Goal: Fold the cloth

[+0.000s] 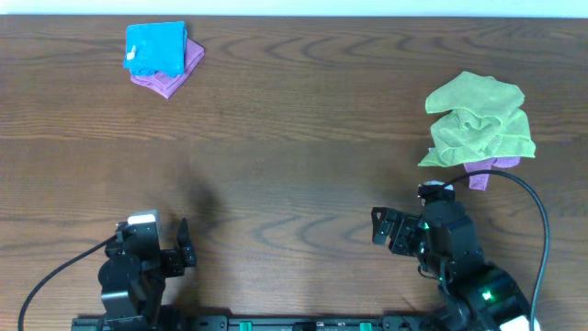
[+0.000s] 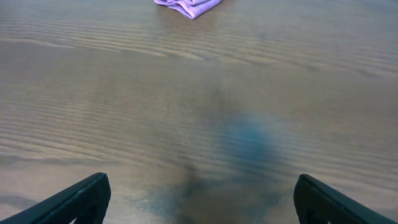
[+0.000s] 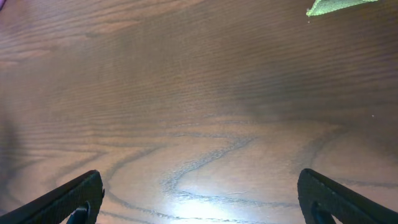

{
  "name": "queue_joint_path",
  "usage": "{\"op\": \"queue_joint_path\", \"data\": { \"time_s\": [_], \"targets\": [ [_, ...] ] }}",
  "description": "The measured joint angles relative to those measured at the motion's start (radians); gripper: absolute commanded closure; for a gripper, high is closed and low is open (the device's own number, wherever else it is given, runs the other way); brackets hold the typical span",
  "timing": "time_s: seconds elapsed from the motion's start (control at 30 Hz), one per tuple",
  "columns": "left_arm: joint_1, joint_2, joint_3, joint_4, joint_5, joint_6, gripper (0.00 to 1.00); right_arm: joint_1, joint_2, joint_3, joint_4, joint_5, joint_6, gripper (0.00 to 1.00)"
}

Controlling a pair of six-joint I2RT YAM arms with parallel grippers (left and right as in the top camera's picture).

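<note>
A crumpled green cloth (image 1: pixel 480 121) lies in a heap at the right side of the table, on top of a purple cloth (image 1: pixel 481 172) whose edge sticks out below it. A corner of the green cloth shows at the top of the right wrist view (image 3: pixel 336 6). At the far left a folded blue cloth (image 1: pixel 154 46) rests on a folded purple cloth (image 1: pixel 169 81), whose edge shows in the left wrist view (image 2: pixel 188 6). My left gripper (image 1: pixel 184 246) (image 2: pixel 199 199) is open and empty near the front edge. My right gripper (image 1: pixel 390 230) (image 3: pixel 199 196) is open and empty, below and left of the green heap.
The wooden table (image 1: pixel 294 165) spans the whole view. Black cables run from both arm bases at the front edge.
</note>
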Motion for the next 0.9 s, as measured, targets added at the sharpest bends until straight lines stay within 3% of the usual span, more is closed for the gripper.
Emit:
{"op": "queue_joint_path", "data": {
  "time_s": [0.9],
  "targets": [
    [-0.066, -0.032, -0.034, -0.095, -0.016, 0.134, 0.05, 0.000, 0.000, 0.000, 0.000, 0.000, 0.000, 0.01]
  ]
}}
